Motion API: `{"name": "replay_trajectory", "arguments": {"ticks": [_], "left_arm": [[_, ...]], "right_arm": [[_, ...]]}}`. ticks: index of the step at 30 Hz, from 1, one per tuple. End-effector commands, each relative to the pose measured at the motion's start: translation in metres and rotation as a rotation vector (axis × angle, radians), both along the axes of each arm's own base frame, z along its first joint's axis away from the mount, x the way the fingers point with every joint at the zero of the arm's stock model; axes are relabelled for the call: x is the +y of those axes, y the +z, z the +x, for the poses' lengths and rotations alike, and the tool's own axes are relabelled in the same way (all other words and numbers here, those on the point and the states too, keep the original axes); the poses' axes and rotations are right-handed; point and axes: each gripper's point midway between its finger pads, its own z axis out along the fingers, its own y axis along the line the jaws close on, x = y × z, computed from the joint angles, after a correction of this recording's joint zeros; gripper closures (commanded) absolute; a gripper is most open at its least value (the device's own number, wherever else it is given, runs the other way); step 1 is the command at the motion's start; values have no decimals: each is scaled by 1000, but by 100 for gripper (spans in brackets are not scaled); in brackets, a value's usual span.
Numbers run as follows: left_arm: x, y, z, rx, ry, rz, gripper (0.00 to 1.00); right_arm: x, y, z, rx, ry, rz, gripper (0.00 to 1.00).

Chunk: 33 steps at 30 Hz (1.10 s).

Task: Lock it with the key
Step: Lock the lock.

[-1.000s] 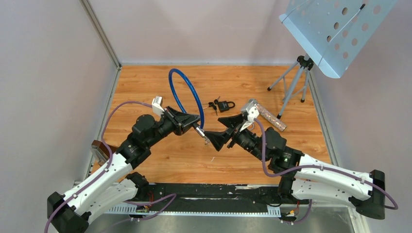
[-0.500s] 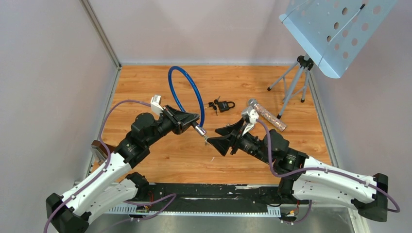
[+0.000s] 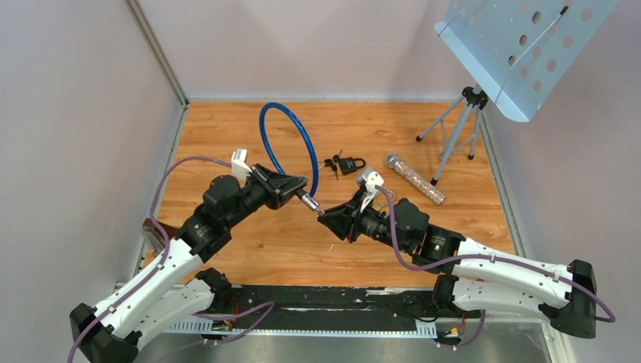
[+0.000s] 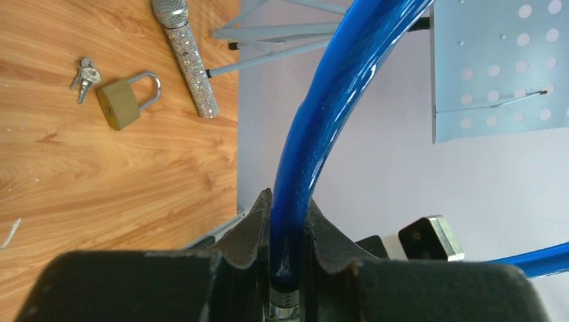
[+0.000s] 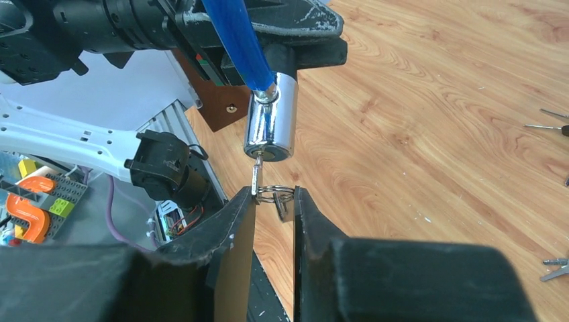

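A blue cable lock (image 3: 306, 147) loops up above the wooden floor. My left gripper (image 3: 296, 190) is shut on the cable (image 4: 315, 134) just above its chrome lock cylinder (image 5: 271, 117). In the left wrist view the left gripper (image 4: 288, 208) pinches the cable from both sides. A key (image 5: 256, 176) sticks out of the cylinder's lower end, with a key ring (image 5: 275, 196) hanging from it. My right gripper (image 5: 274, 198) has its fingers pressed against the key and ring from both sides. From above, the right gripper (image 3: 326, 215) meets the cylinder (image 3: 309, 203) head-on.
A brass padlock (image 3: 351, 164) with small keys lies on the floor behind the grippers. A glittery microphone (image 3: 414, 180) lies to its right. A music stand (image 3: 521, 45) on a tripod (image 3: 461, 128) fills the back right corner. Grey walls enclose the floor.
My right gripper has moved left up to the lock cylinder and closed from wide open onto the key and ring. The left gripper and the cable barely shifted.
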Motion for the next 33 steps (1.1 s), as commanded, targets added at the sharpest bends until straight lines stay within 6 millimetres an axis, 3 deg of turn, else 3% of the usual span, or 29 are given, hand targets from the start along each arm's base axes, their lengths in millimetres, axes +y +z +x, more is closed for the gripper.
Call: {"name": "replay_trajectory", "arguments": {"ticks": [1,6,11,16,23,25,27,28,30,33], "left_arm": [[6,48,0,-112,26,-73,100],[9,37,2,-78,40,-28,100],[16,33,7,-60,85,45,100],[26,17,13,-3,141,141,100],[40,12,21,15,214,212,100],[42,12,22,6,222,217,100],[44,14,24,-7,230,225,100],[44,15,24,-13,230,226,100],[45,16,23,-26,225,228,100],[44,19,21,-50,210,227,100]], "right_arm": [[2,24,10,-84,-22,20,83],[4,18,15,-174,-17,-48,100],[-2,4,29,-305,-54,-149,100],[-2,14,42,-452,-84,-230,100],[4,8,48,-539,-71,-303,100],[4,5,42,-486,-45,-292,75],[6,3,28,-450,20,-265,37],[6,3,21,-434,50,-247,28],[4,1,5,-413,116,-209,20],[2,10,-12,-401,174,-131,17]]}}
